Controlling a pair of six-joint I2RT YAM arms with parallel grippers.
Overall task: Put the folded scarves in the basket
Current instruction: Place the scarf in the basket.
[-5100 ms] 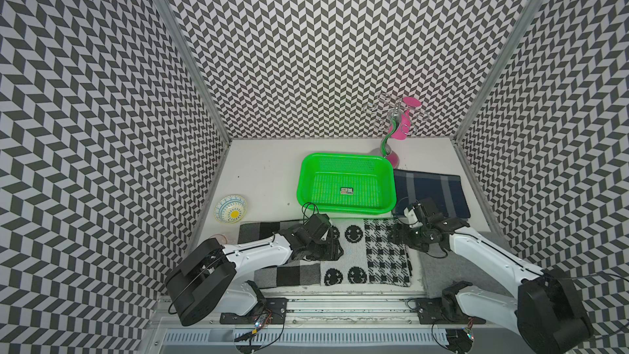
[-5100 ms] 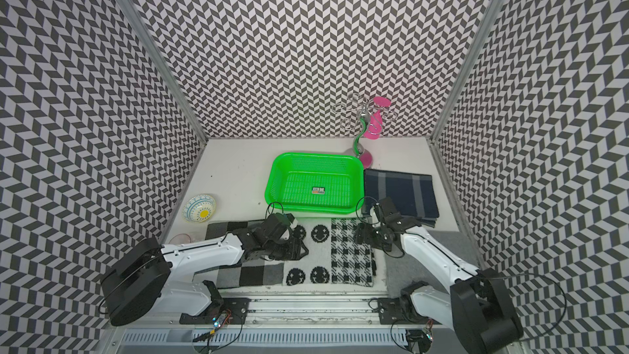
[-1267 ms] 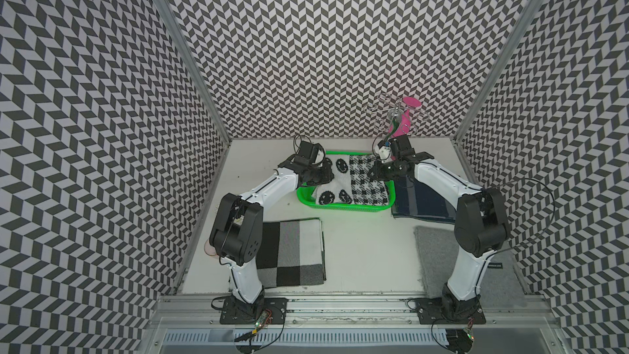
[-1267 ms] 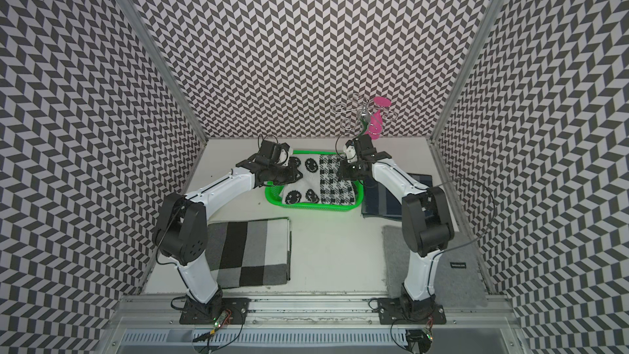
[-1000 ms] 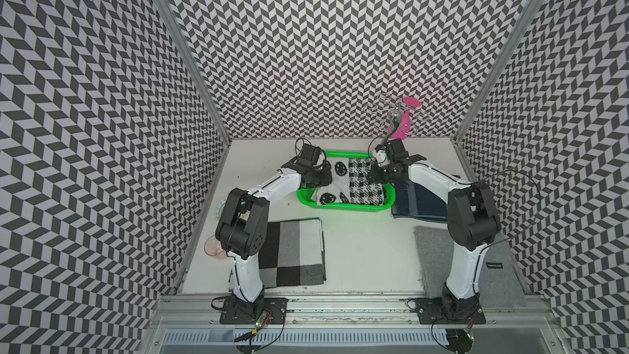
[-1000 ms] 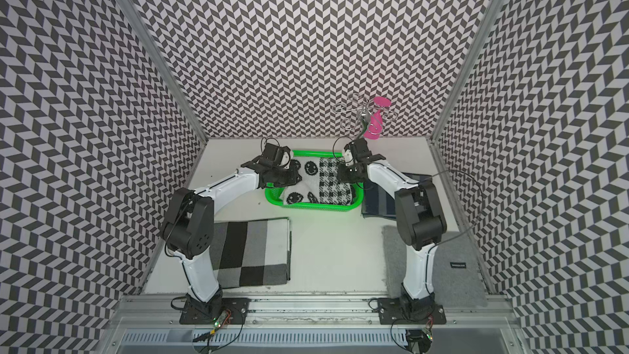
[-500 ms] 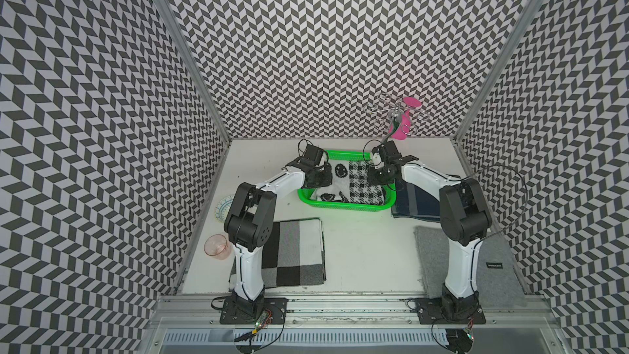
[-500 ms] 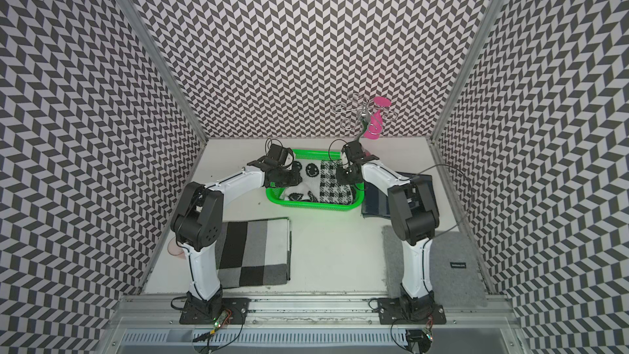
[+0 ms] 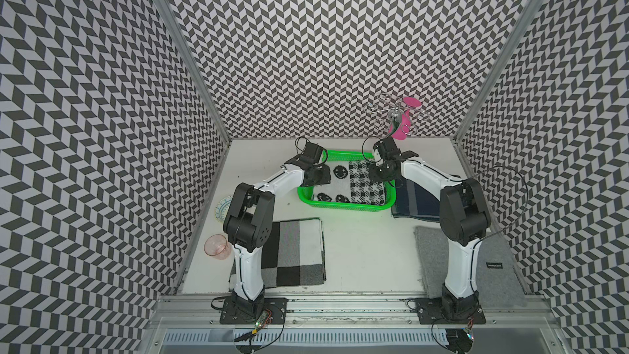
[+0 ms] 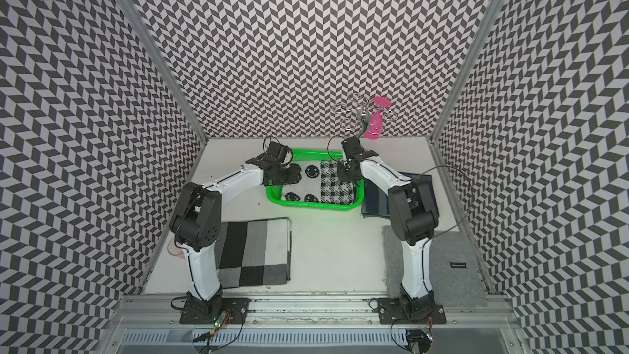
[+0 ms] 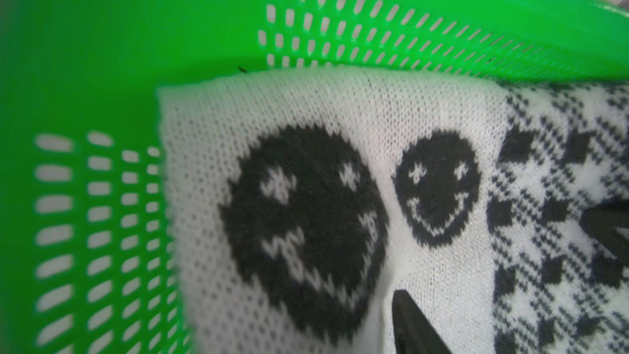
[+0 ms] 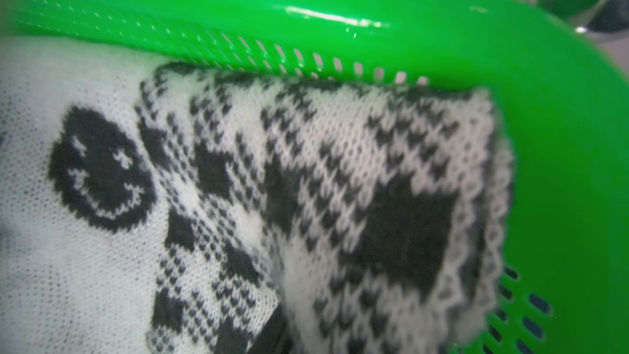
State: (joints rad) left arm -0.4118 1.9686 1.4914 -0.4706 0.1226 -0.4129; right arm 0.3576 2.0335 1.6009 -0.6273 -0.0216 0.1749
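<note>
Scarf (image 9: 350, 183) is sitting in the basket (image 9: 340, 203), up at 12 o'clock on the table in both top views. The smiley half is toward the basket's 9 o'clock and the houndstooth half toward 3 o'clock, and it covers most of the floor. Both wrist views show its far edge tucked against the 12 o'clock wall. To me the drop-off looks basically done.

Your left gripper (image 9: 318, 175) is down at the basket's 10 o'clock corner and your right gripper (image 9: 382, 172) at the 2 o'clock corner, both right on the knit. Honestly, I can't tell if either pair of jaws is spread or pinching. The left wrist view shows one dark fingertip (image 11: 412, 325) lying on the white knit beside a small ridge. The right wrist view shows only a dark blur under a raised fold.

Handling-wise, I'd guess it's light, soft and floppy, and the stacked layers will slide apart if you lift only the top one. If you need to re-seat it, take both far corners through all the layers, one per gripper. The scalloped edge by the 3 o'clock wall could snag on the slots or on a finger, so I'd pull straight up.
</note>
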